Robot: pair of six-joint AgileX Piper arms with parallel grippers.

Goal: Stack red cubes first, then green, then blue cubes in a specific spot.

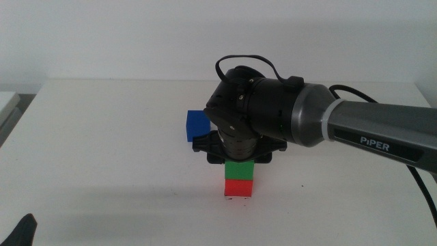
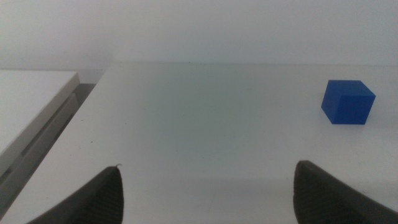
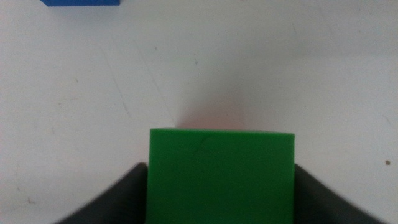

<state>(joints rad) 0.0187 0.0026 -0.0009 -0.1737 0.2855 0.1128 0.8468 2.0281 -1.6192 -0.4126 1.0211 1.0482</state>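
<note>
The red cube (image 1: 239,188) sits on the white table near the middle front, and the green cube (image 1: 240,169) rests squarely on top of it. My right gripper (image 1: 240,162) comes down from above with its jaws pressed against the two sides of the green cube (image 3: 221,177). The red cube is hidden under the green one in the right wrist view. The blue cube (image 1: 196,126) (image 2: 347,102) stands alone on the table just behind and left of the stack. The specific spot lies covered by the stack. My left gripper (image 1: 24,229) (image 2: 208,193) waits open at the front left corner.
A white slab (image 2: 31,106) lies beside the table's left edge (image 1: 27,102). The right arm's thick grey body (image 1: 328,123) reaches in from the right above the table, with a black cable looping over it.
</note>
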